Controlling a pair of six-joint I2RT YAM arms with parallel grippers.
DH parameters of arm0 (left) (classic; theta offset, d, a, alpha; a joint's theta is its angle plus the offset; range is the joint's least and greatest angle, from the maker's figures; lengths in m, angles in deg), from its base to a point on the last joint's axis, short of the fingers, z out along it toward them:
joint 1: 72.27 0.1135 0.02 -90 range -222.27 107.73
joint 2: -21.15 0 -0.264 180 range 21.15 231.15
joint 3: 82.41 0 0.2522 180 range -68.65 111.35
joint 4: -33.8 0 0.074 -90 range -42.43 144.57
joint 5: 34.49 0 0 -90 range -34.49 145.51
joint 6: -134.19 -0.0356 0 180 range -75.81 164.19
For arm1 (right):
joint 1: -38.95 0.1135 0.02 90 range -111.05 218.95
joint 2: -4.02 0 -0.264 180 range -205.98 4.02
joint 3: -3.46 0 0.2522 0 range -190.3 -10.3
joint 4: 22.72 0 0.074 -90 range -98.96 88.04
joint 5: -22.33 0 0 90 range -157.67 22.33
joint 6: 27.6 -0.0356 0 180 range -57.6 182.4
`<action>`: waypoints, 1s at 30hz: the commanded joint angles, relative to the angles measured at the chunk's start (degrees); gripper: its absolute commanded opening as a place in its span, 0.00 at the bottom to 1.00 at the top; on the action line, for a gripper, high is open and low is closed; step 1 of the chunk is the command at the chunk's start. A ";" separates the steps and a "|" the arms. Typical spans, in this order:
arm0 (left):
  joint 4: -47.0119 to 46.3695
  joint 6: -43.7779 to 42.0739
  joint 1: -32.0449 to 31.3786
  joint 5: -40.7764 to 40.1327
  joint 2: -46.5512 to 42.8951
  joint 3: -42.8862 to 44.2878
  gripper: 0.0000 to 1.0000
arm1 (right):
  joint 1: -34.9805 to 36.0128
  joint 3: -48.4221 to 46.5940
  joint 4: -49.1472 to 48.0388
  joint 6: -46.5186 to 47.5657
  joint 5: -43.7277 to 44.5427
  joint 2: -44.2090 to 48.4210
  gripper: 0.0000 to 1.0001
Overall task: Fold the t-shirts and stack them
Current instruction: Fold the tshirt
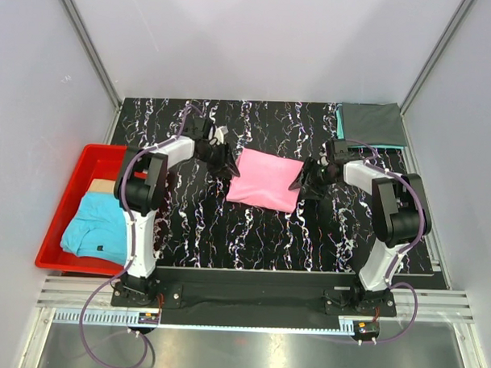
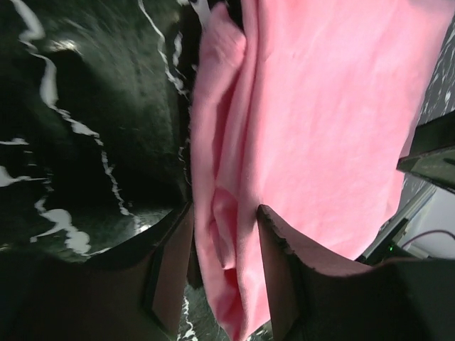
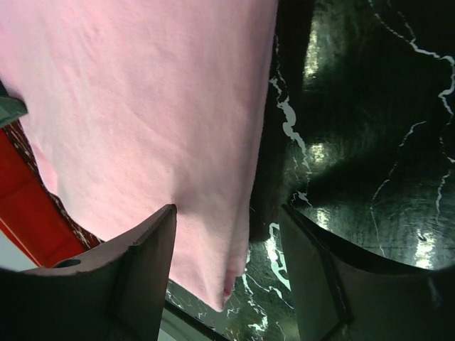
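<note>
Black marble-look table inside a plain white-walled booth, with alu posts at the far corners.

Pink shirt is mid-table, folded to a rectangle and lying flat. Its long axis runs left-right, slightly skewed so the right end sits a bit nearer the arm bases. Can't tell which end is the collar.

Left gripper is at the shirt's left edge. Its fingers are parted and straddle the bunched fold, with cloth between them but not pinched. Right gripper is at the right edge, jaws wide. The shirt's near corner lies between its fingers, loose, though the left one presses on it. Both arms reach in from the sides, so each one boxes in a short edge. The far and near long edges are free.

Red bin is off the table's left side, well apart from the pink one. In it is a crumpled blue shirt with a small dark mark, plus a tan patch behind it, probably more cloth.

In the far right corner a folded grey shirt sits on a teal shirt. Only the teal one's left and near edges show.
</note>
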 commanded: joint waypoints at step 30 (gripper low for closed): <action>-4.84 8.37 -5.43 -16.72 -18.24 -16.59 0.00 | 0.86 5.59 -12.47 -2.52 -1.91 4.88 0.14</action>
